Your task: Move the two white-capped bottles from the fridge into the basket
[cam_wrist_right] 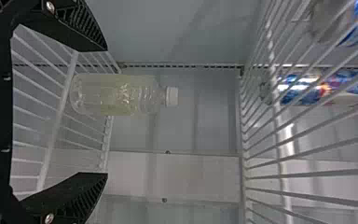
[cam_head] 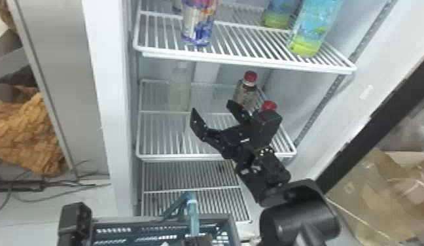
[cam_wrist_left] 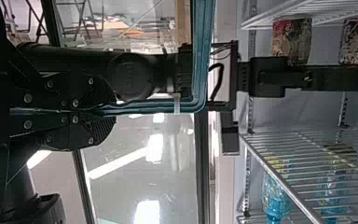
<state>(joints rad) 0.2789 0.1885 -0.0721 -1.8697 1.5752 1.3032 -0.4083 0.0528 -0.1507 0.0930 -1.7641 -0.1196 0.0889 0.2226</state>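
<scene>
Your right gripper (cam_head: 212,113) has its fingers spread wide with nothing between them. From it, the white-capped bottle (cam_head: 180,90) is at 10 o'clock, apart from the fingers on the middle shelf (cam_head: 221,157). It stands upright, its long axis vertical and its white cap toward 12 o'clock in your head view. There you get it only as a pale, washed-out shape; the right wrist view gives you its clear body and cap. The front red-capped bottle (cam_head: 269,106) is mostly hidden behind your right wrist. Your right arm rises from 5 o'clock, its gripper angled toward 10–11. Your left gripper (cam_head: 198,241), largely cut off at 6 o'clock, is pinching the blue handle (cam_head: 192,212) of the basket (cam_head: 136,221), itself cut off below.
</scene>
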